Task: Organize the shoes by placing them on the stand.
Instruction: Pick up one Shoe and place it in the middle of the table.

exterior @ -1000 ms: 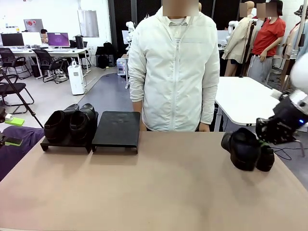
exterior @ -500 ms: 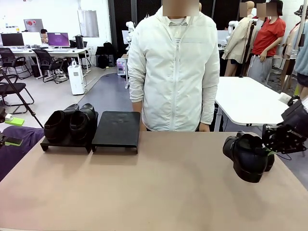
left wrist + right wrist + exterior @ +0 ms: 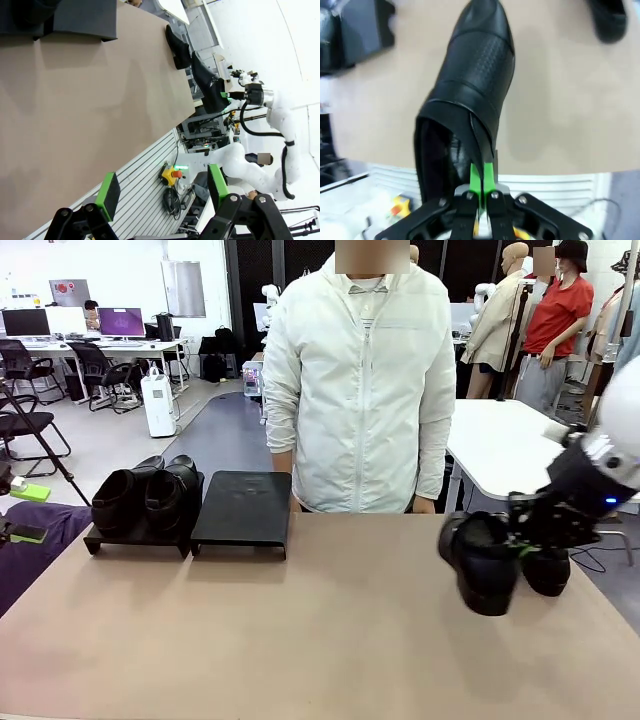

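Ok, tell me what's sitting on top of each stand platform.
The left platform carries two black shoes side by side, which hide most of its top. The right platform has nothing on its slanted top.

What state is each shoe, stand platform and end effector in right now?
Black leather slip-on shoe, gripped at its heel rim, lifted off the tan table, toe forward.
Second black shoe beside it, resting on the table.
Pair of black shoes, sitting on the left matte-black platform.
Right matte-black platform, no shoe on it.
Right end effector, shut on the lifted shoe.
Left end effector, open, holding nothing.
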Action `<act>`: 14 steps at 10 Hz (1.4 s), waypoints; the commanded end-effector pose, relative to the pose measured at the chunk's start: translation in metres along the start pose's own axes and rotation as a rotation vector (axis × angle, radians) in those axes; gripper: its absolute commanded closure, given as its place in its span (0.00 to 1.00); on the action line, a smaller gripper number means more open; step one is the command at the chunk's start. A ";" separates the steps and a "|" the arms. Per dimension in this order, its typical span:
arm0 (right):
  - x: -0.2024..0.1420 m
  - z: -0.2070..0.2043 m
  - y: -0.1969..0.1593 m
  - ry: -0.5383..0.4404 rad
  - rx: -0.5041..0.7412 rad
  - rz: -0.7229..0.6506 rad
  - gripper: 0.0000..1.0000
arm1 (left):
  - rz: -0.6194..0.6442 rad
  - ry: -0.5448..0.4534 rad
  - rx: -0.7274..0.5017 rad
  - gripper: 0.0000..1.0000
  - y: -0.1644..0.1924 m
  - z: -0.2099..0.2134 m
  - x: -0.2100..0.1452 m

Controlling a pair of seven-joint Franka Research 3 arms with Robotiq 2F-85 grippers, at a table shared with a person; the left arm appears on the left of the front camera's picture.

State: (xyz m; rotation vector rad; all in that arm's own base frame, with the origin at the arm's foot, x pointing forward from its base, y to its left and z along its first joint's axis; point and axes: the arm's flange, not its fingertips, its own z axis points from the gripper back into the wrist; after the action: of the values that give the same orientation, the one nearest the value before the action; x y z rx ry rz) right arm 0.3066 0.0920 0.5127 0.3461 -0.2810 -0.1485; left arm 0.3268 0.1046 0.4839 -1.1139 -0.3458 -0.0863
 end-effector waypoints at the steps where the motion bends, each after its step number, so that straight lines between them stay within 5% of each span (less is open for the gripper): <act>1: -0.040 -0.043 0.048 -0.021 0.032 -0.013 1.00 | -0.017 0.008 -0.002 0.09 0.000 0.003 -0.002; 5: -0.059 -0.137 0.134 0.068 0.012 0.011 1.00 | -0.017 0.008 -0.002 0.09 0.000 0.003 -0.002; 10: -0.065 -0.210 0.141 0.023 0.034 -0.015 1.00 | -0.017 0.008 -0.002 0.09 0.000 0.003 -0.002; 11: -0.066 -0.212 0.139 0.031 0.035 -0.003 0.91 | -0.017 0.008 -0.002 0.09 0.000 0.003 -0.002; 12: -0.066 -0.212 0.137 0.052 0.034 0.007 0.34 | -0.017 0.008 -0.002 0.09 0.000 0.003 -0.002; 13: -0.066 -0.210 0.136 0.064 0.037 0.004 0.00 | -0.017 0.008 -0.002 0.09 0.000 0.003 -0.002; 14: -0.065 -0.207 0.134 0.077 0.042 0.004 0.00 | -0.017 0.008 -0.002 0.09 0.000 0.003 -0.002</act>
State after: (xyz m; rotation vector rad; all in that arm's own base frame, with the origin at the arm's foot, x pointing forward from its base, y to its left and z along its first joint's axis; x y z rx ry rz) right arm 0.3178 0.2942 0.3513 0.3723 -0.2241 -0.1300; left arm 0.3268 0.1047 0.4841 -1.1139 -0.3461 -0.0864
